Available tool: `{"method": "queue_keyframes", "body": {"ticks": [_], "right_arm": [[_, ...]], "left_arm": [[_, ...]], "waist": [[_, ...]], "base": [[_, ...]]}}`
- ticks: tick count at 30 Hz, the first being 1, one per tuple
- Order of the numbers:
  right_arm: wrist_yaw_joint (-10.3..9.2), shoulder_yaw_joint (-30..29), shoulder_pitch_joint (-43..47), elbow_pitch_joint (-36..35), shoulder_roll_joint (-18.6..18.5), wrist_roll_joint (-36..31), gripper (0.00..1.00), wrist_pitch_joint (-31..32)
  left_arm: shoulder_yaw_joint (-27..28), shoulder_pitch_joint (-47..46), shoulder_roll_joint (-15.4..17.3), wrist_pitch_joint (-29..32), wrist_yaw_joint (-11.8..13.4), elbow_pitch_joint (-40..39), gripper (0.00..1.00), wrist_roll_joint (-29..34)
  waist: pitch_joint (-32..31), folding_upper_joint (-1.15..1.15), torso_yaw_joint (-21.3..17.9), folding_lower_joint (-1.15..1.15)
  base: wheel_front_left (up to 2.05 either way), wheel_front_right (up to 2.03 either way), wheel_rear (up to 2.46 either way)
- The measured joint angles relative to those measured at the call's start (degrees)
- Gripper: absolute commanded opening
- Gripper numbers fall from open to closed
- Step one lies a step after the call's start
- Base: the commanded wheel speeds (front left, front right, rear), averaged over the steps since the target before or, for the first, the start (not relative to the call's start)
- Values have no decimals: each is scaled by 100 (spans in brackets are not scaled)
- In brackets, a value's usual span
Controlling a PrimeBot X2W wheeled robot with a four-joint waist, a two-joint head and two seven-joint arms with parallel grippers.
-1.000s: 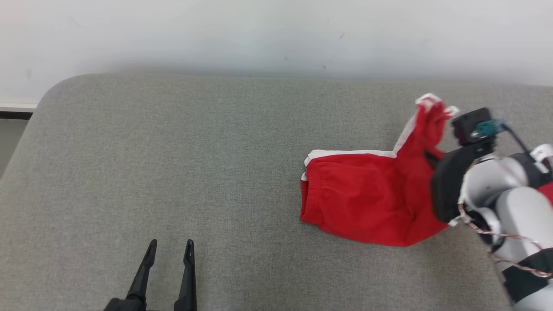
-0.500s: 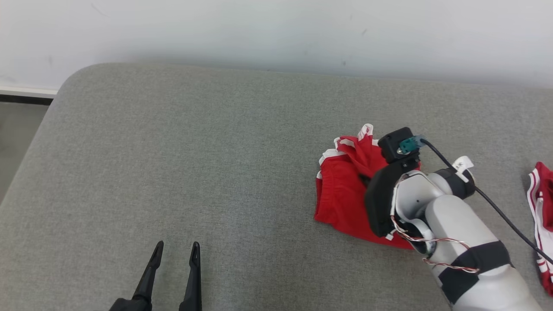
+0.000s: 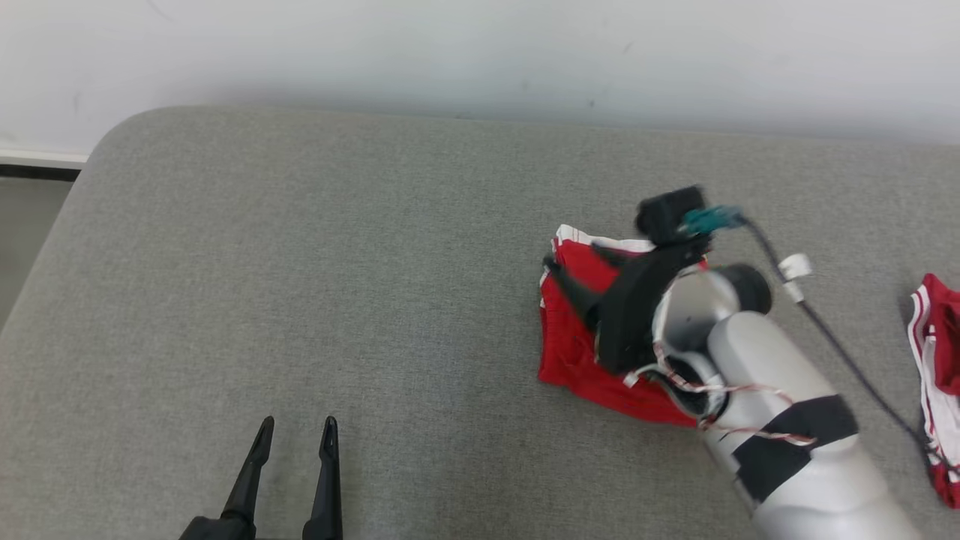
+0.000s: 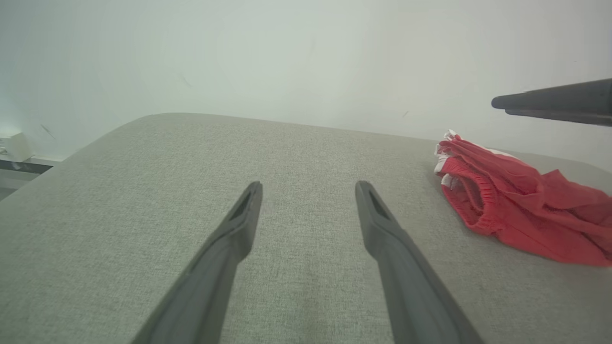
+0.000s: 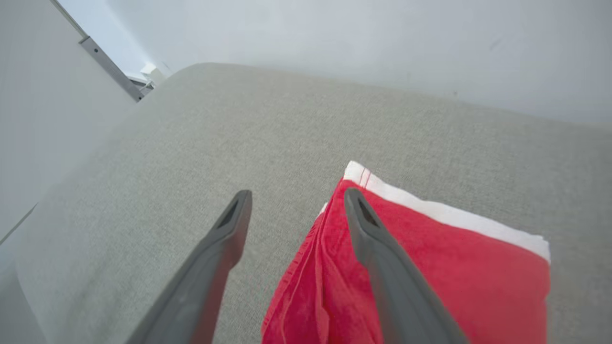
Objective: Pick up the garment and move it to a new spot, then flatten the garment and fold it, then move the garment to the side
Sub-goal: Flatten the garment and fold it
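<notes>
Right pincer (image 5: pixel 296 192) has opened; garment (image 3: pixel 564 354) lies on grey upholstery (image 3: pixel 300 262) by wall (image 3: pixel 450 52).

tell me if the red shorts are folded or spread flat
Folded: the red shorts lie doubled over, a white-trimmed layer resting on top.

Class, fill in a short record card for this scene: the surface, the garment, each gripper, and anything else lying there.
Surface: grey fabric-covered pad, with a white wall behind it
Garment: red shorts with white trim, bunched and partly folded, lying on the pad
Right gripper: jaws open, above the shorts, holding nothing
Left gripper: jaws open, empty, over bare pad, apart from the shorts
Other: second red-and-white cloth at the right edge of the head view
</notes>
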Motion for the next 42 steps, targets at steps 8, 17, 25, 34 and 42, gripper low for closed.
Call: {"method": "queue_keyframes", "body": {"ticks": [8, 17, 25, 34, 42], "right_arm": [[0, -747, 113, -275, -483, -261, 100, -856], [0, -1234, 1131, -171, -494, -1311, 0, -1447], [0, -967, 1377, 94, -176, -1961, 0, -1677], [0, -9, 1204, 736, 210, -1914, 0, -2016], [0, 1080, 1132, 790, 287, -1058, 0, -2271]], "left_arm": [[21, 8, 0, 0, -2, -19, 100, 27], [-22, 9, 0, 0, -10, 10, 100, 19], [-33, 1, 0, 0, -52, 37, 100, 7], [-18, -31, 0, 0, -97, 47, 100, 8], [7, -26, 0, 0, -74, 51, 100, 11]], "waist": [[-122, 0, -189, 0], [-192, 0, -275, 0], [-94, 0, -224, 0], [-21, 0, -101, 0], [-55, 0, -104, 0]], "base": [[0, 0, 0], [0, 0, 0], [0, 0, 0], [0, 0, 0], [0, 0, 0]]}}
